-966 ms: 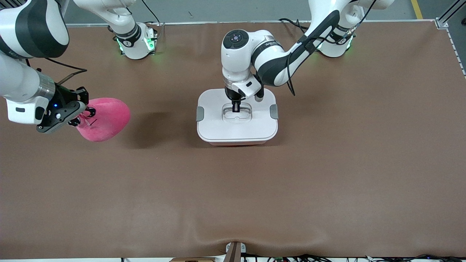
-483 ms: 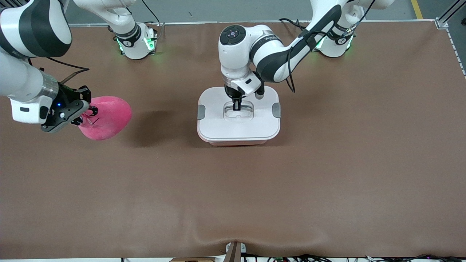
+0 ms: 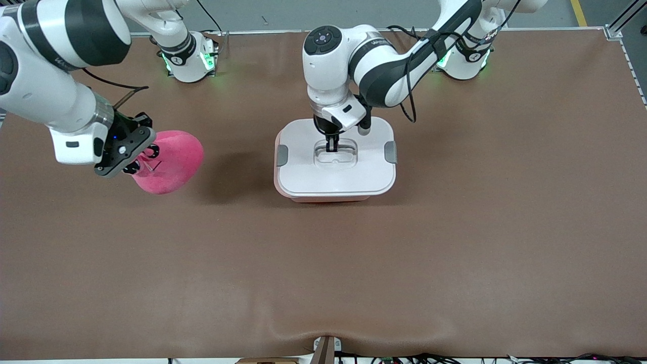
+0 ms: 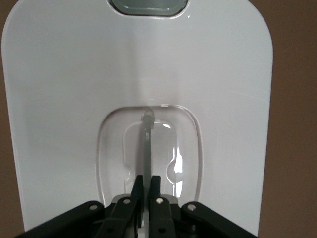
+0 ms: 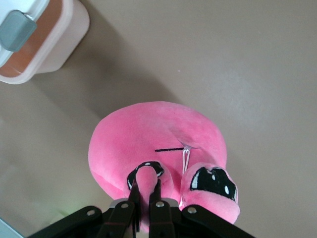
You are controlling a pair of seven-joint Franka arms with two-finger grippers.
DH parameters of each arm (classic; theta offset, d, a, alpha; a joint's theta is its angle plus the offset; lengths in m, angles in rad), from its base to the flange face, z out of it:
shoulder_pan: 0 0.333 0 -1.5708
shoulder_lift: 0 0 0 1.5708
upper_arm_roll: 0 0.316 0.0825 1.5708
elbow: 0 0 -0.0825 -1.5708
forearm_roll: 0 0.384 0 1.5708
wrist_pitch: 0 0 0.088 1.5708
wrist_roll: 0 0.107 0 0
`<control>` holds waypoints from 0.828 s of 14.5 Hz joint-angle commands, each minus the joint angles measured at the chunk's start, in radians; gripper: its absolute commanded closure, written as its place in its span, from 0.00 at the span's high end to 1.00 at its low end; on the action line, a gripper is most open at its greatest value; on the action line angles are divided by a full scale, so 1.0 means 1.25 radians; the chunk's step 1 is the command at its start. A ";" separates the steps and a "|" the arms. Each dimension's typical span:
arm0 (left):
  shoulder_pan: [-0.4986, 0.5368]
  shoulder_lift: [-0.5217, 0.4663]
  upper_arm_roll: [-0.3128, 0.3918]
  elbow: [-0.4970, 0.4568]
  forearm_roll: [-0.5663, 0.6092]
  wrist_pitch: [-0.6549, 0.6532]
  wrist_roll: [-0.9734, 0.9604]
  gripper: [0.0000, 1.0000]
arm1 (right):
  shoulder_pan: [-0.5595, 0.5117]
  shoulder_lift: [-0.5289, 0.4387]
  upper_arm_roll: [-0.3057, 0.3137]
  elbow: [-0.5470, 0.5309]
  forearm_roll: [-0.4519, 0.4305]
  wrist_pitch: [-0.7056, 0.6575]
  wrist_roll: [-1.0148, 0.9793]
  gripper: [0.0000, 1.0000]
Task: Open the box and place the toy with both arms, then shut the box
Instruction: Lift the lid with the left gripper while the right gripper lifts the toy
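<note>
The box's pale pink tub stands mid-table. Its white lid hangs a little above it, and a strip of the tub's inside shows under the lid's edge. My left gripper is shut on the lid's clear handle, fingers pinching the thin bar. Grey clips sit on the lid's sides. The hot-pink toy hangs over the table toward the right arm's end. My right gripper is shut on a small plush nub by the toy's dark eyes.
Both arm bases glow green along the table's back edge. Bare brown table lies between the toy and the box. Cables and a small mount sit at the edge nearest the front camera.
The left gripper has risen with the lid, which now shows larger and apart from the tub. The right gripper has carried the toy toward the box.
</note>
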 commanded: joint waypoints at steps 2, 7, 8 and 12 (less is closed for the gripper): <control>0.084 -0.066 -0.011 0.003 -0.061 -0.061 0.177 0.00 | 0.000 -0.022 0.099 0.008 0.012 0.013 -0.005 0.00; 0.208 -0.105 -0.011 0.001 -0.142 -0.101 0.445 0.00 | 0.000 -0.028 0.228 0.007 0.014 0.052 0.031 0.00; 0.232 -0.114 -0.011 0.001 -0.157 -0.112 0.493 0.00 | 0.000 -0.028 0.250 0.007 0.013 0.064 0.029 0.00; 0.312 -0.132 -0.011 -0.003 -0.220 -0.128 0.668 0.00 | 0.014 -0.023 0.320 0.002 0.009 0.140 0.004 0.00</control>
